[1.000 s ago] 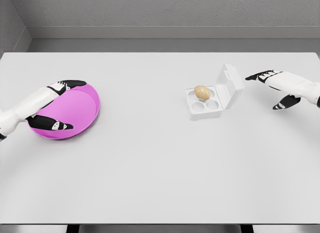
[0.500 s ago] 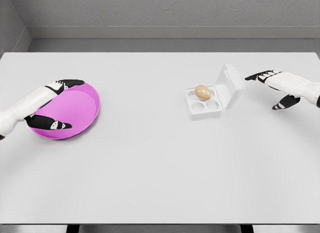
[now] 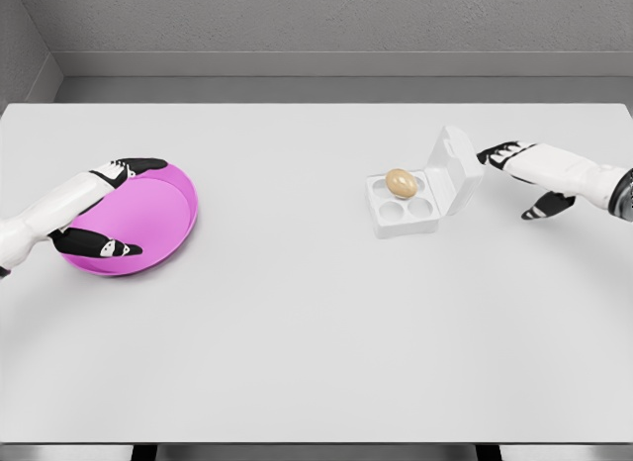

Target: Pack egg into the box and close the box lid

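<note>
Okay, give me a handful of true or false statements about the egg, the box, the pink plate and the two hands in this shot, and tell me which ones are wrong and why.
1. The egg sits in a back cup of the box. True.
2. The box lid is shut flat over the egg. False: the lid stands open, raised at the box's right side.
3. The right hand is just to the right of the open lid, holding nothing. True.
4. The left hand is holding the egg. False: it rests at the pink plate, far from the egg.
5. All four cups of the box hold eggs. False: only one egg is visible.
</note>
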Action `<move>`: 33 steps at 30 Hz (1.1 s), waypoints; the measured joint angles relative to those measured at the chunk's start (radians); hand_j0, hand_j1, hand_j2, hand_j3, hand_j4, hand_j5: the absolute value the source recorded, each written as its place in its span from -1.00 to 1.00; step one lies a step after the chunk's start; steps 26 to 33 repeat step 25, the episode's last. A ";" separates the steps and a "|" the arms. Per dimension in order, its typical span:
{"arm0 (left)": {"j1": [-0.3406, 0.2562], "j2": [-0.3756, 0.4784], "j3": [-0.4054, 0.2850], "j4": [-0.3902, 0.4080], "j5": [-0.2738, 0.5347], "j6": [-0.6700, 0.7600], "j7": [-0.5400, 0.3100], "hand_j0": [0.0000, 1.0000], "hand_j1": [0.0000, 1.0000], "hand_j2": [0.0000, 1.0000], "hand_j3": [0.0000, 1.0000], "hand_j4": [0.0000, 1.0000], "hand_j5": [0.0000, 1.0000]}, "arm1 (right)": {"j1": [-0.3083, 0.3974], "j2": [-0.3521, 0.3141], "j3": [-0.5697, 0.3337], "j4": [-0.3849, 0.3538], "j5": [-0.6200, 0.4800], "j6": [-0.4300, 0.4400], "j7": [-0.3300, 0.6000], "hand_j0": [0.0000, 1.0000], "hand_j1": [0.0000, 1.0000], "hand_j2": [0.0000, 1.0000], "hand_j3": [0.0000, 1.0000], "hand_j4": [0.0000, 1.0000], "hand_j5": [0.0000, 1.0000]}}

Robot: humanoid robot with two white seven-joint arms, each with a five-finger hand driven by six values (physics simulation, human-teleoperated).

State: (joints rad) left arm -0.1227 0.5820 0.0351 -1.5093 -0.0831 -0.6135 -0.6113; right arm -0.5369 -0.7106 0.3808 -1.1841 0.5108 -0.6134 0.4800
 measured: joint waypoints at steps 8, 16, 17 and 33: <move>0.002 0.000 0.000 0.000 -0.002 0.000 0.000 1.00 1.00 1.00 1.00 1.00 1.00 | 0.057 0.024 -0.009 -0.166 -0.008 0.000 -0.009 1.00 1.00 1.00 1.00 1.00 1.00; 0.002 0.000 0.000 -0.001 -0.002 0.000 0.000 1.00 1.00 1.00 1.00 1.00 1.00 | 0.084 0.017 -0.123 -0.198 -0.011 0.000 -0.005 1.00 1.00 1.00 1.00 1.00 1.00; 0.002 0.000 0.000 -0.001 -0.002 0.000 0.000 1.00 1.00 1.00 1.00 1.00 1.00 | 0.083 0.008 -0.138 -0.180 -0.011 0.000 -0.005 1.00 1.00 1.00 1.00 1.00 1.00; 0.014 0.003 0.001 0.000 -0.048 0.000 0.000 1.00 1.00 1.00 1.00 1.00 1.00 | 0.084 -0.018 -0.172 -0.125 -0.010 0.000 -0.004 1.00 1.00 1.00 1.00 1.00 1.00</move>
